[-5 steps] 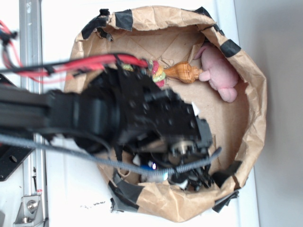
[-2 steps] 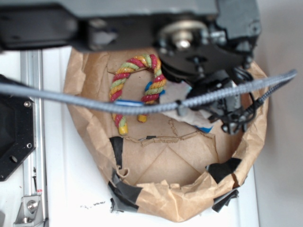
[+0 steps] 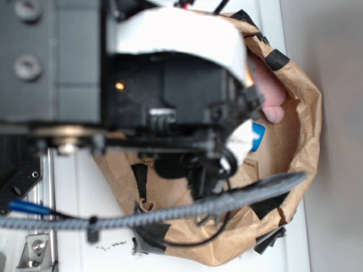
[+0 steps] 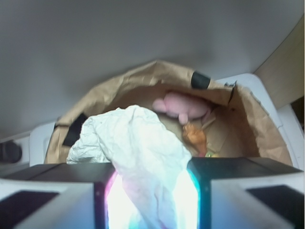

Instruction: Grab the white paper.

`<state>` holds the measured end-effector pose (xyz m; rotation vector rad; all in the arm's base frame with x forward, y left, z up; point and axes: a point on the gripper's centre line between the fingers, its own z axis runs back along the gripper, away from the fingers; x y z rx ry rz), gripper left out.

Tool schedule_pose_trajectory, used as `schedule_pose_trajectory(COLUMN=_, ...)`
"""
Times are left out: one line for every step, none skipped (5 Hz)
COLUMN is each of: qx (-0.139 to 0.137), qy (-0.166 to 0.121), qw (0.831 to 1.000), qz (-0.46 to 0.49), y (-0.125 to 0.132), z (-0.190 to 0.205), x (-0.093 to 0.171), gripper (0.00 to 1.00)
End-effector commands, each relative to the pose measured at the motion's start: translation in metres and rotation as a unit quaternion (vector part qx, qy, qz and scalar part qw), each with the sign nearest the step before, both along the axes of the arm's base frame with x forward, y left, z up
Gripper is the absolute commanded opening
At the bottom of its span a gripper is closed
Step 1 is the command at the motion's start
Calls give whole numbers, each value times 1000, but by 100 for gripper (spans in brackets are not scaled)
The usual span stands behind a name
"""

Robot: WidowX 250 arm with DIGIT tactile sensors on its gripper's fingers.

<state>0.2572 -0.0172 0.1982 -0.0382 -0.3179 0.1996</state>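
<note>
Between the two dark fingers at the near edge of the wrist view, the gripper [image 4: 151, 191] is clamped on the white paper [image 4: 138, 157], above the brown bag [image 4: 105, 102]. Right of it lies a pink toy [image 4: 183, 106]. The grab looks done.

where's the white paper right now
In the wrist view the white paper fills the lower middle, pinched between the two fingers of the gripper, in front of the brown paper bag that holds the pink toy.
</note>
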Motion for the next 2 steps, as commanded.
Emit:
schedule_pose_trajectory(qx=26, qy=-16, qw=1000, qz=-5, y=-8, z=12, x=-3, gripper=0)
schedule_pose_trajectory(qx=32, qy=-14, qw=999, qz=7, y=-3, z=10, x=1, gripper=0)
